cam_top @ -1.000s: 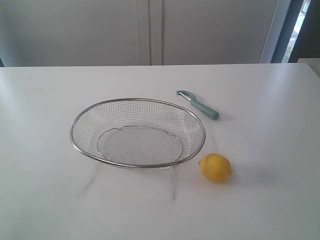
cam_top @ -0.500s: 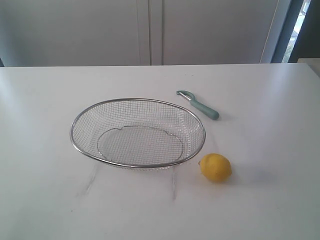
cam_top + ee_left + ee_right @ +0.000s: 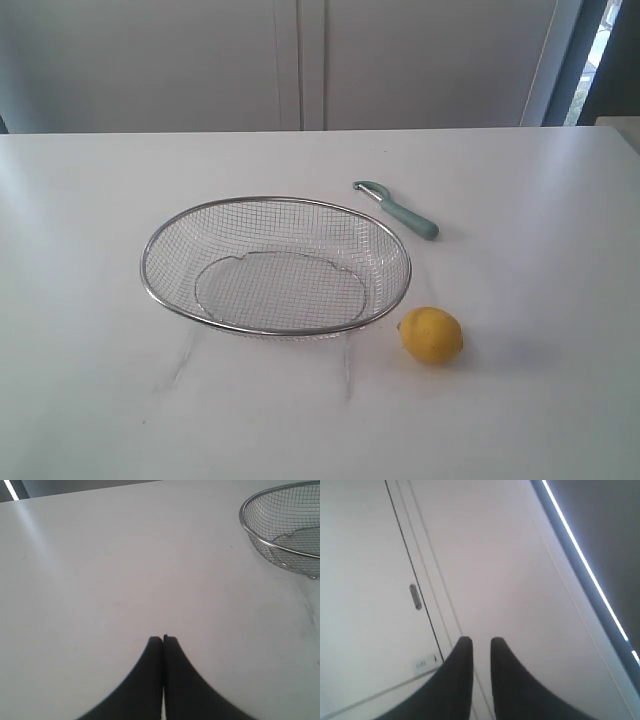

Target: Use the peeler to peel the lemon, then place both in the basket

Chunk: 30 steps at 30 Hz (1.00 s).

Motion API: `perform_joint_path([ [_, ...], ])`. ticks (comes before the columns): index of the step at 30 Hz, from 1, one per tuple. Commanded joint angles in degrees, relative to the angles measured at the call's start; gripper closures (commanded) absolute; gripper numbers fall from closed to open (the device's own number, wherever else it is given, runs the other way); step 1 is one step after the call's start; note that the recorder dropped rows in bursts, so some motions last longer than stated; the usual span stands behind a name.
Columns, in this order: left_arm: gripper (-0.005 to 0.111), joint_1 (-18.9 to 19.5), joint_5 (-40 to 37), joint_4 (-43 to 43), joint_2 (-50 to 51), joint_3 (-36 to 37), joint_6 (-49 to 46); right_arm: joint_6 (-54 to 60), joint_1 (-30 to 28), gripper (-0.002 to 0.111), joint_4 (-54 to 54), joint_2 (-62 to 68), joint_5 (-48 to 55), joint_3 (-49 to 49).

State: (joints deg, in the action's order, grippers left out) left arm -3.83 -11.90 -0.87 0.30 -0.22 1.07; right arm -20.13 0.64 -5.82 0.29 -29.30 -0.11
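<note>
Left gripper [image 3: 163, 640]: my left tool; jaws pressed together tip to tip, nothing held; it hangs over bare table [image 3: 100, 580]
Right gripper [image 3: 479, 642]: my right tool; jaws parted by a narrow slit, nothing in the slit; it is aimed at a pale cabinet door [image 3: 365, 580]
Basket [image 3: 280, 555]: one end of the wire mesh bowl shows in the left wrist view, well apart from the closed tips; in the exterior view I see it upright near the middle of the white table
Lemon [image 3: 432, 334]: on the table outside the basket, just beside its near right rim; I cannot tell whether it touches the wire; yellow skin whole on the side I see
Peeler [image 3: 397, 209]: flat on the table behind the basket's right end, outside it; curved head toward the basket, teal handle pointing away; apart from the lemon
</note>
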Motion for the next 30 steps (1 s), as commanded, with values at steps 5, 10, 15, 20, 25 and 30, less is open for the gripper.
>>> perform_joint_path([
  [5, 0.107, -0.2, -0.3, 0.1, -0.3, 0.2, 0.0, 12.1, -0.3, 0.095, -19.8, 4.6, -6.1, -3.1],
  [10, 0.107, -0.2, -0.4, 0.1, -0.3, 0.2, 0.0, 12.7, -0.3, 0.095, -19.8, 14.8, -7.0, -9.2],
  [15, 0.107, -0.2, -0.4, 0.1, -0.3, 0.2, 0.0, 13.1, -0.3, 0.095, -13.9, 29.2, 1.0, -19.1],
  [20, 0.107, -0.2, -0.4, 0.1, -0.3, 0.2, 0.0, 13.1, -0.3, 0.101, -4.8, 44.6, 18.0, -31.4],
  [25, 0.107, -0.2, -0.4, 0.1, -0.3, 0.2, 0.0, 15.8, -0.3, 0.108, -3.1, 61.1, 35.0, -43.7],
  [30, 0.107, -0.2, -0.4, 0.1, -0.3, 0.2, 0.0, 24.6, -0.3, 0.108, -3.8, 72.8, 49.4, -55.2],
])
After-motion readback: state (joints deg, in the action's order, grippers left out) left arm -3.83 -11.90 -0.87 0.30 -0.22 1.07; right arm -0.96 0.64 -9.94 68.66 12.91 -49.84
